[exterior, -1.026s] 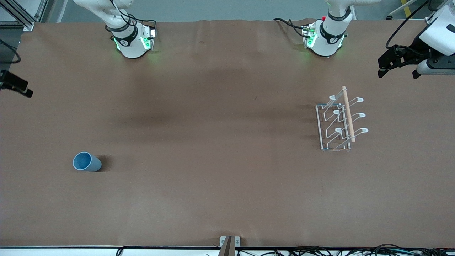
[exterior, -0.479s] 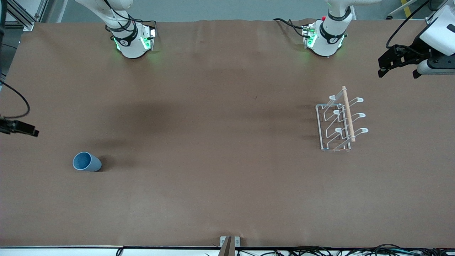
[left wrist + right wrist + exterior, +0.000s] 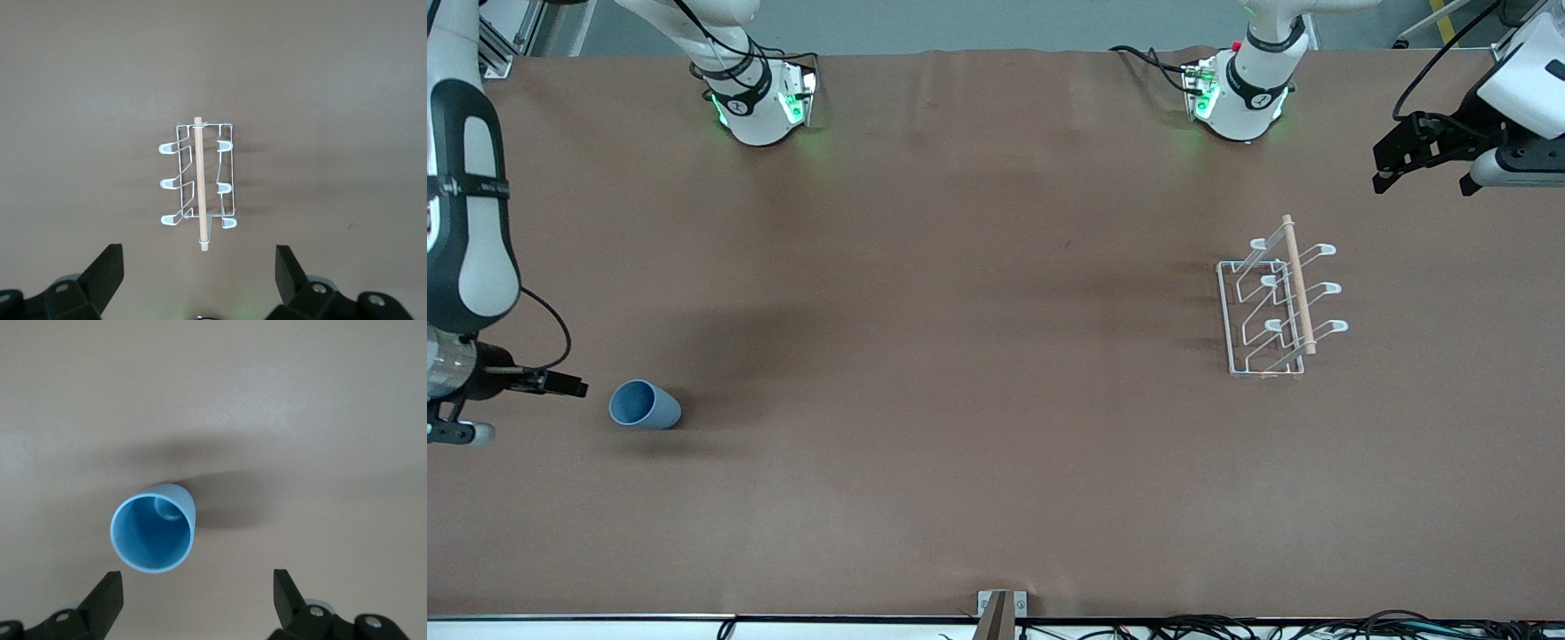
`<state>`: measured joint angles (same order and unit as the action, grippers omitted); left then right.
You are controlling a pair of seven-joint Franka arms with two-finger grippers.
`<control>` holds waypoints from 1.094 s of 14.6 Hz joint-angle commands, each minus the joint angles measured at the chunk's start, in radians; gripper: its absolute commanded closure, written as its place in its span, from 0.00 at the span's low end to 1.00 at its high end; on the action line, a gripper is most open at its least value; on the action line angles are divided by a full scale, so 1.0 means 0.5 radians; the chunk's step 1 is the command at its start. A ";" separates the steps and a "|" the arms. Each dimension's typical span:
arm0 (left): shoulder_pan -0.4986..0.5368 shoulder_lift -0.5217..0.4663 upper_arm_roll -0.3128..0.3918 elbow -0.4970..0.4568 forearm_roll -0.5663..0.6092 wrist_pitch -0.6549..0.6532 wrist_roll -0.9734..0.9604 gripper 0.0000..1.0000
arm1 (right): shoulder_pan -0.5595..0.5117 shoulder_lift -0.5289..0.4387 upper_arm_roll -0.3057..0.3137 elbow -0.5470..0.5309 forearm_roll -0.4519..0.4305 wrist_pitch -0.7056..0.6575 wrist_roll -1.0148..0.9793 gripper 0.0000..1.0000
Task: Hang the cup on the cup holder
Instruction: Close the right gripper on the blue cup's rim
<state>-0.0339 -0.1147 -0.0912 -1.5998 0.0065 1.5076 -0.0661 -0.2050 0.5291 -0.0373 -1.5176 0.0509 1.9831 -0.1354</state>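
Progress: nothing hung yet. The cup [image 3: 645, 405] stands upright, mouth up, on the bench [image 3: 960, 444] toward the right arm's end, nearer the front camera than the cup holder [image 3: 1276, 302]. The holder sits well apart from it, toward the left arm's end; all 6 pegs are bare and the wooden rod [image 3: 1298, 284] lies along its top.

Right tool [image 3: 193, 603]: fingers spread wide, empty, up in the air just beside the cup at the bench edge; in its wrist view the cup mouth [image 3: 154, 533] sits slightly off the midline between the 2 fingers. Not touching.

Left tool [image 3: 198, 275]: fingers wide, empty, waiting above the bench with the holder in its wrist view.

Judgement: approach step only. Remaining: centre on the cup, grasp, lift, carry to the holder, invert over 1 peg, release.
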 commanded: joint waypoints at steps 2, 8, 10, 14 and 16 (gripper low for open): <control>0.019 0.012 -0.008 0.037 -0.028 -0.033 0.009 0.00 | -0.047 0.120 0.029 0.013 0.055 0.086 -0.054 0.02; 0.019 0.012 -0.008 0.037 -0.028 -0.033 0.009 0.00 | -0.038 0.230 0.035 0.004 0.055 0.172 -0.054 0.05; 0.019 0.012 -0.008 0.037 -0.028 -0.033 0.009 0.00 | -0.032 0.267 0.035 -0.002 0.055 0.221 -0.054 0.09; 0.019 0.012 -0.005 0.037 -0.028 -0.036 0.009 0.00 | -0.032 0.307 0.035 -0.011 0.055 0.240 -0.057 0.49; 0.019 0.015 -0.005 0.037 -0.028 -0.036 0.009 0.00 | -0.029 0.307 0.038 -0.011 0.058 0.243 -0.057 0.74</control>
<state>-0.0338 -0.1144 -0.0909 -1.5996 0.0065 1.5069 -0.0661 -0.2123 0.6829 -0.0270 -1.5175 0.0646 2.0937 -0.1484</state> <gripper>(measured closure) 0.000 0.436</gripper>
